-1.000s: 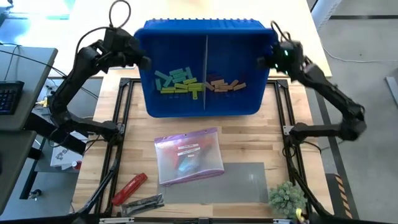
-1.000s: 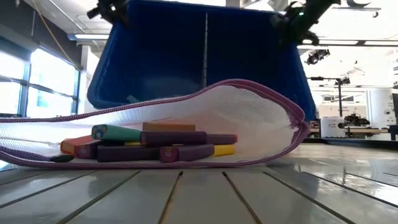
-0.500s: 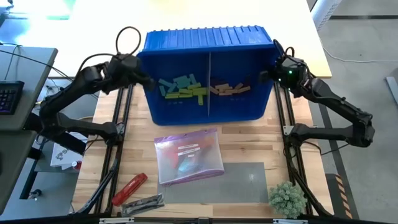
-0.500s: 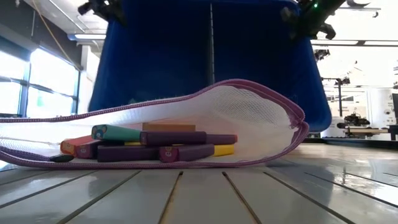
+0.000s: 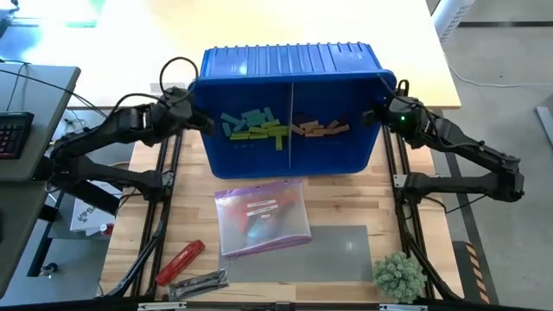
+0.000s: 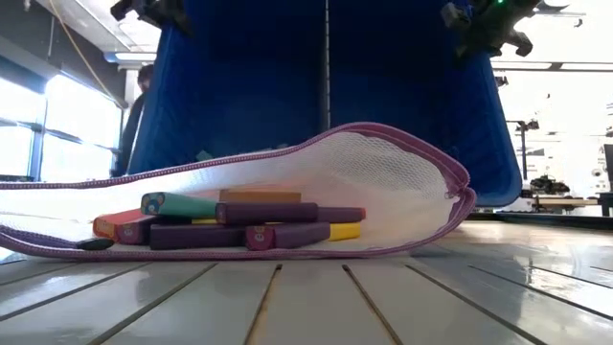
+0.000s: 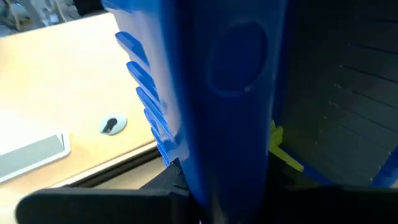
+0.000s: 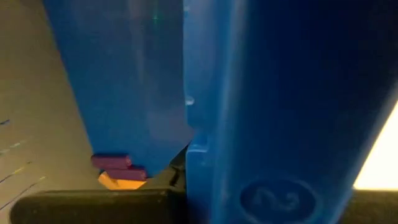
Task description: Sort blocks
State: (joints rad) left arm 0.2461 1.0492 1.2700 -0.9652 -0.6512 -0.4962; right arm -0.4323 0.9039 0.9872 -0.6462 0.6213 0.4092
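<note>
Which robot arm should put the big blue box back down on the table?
Neither alone, I think. The left gripper is clamped on the blue bin's left wall and the right gripper on its right wall. The bin looks tilted with blocks inside, so both should lower it together.

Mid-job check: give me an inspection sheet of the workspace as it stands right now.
Surface: wooden table, grey mat near front.
Job's things: blue bin tipped up, divided; teal and lime blocks one side, purple and tan blocks other; more in mesh pouch.
Clutter: red tool, small plant.
Grippers: left tool and right tool each clamped on a bin side wall.
Cables: loop behind left arm.
Surroundings: a person beyond the table.
</note>
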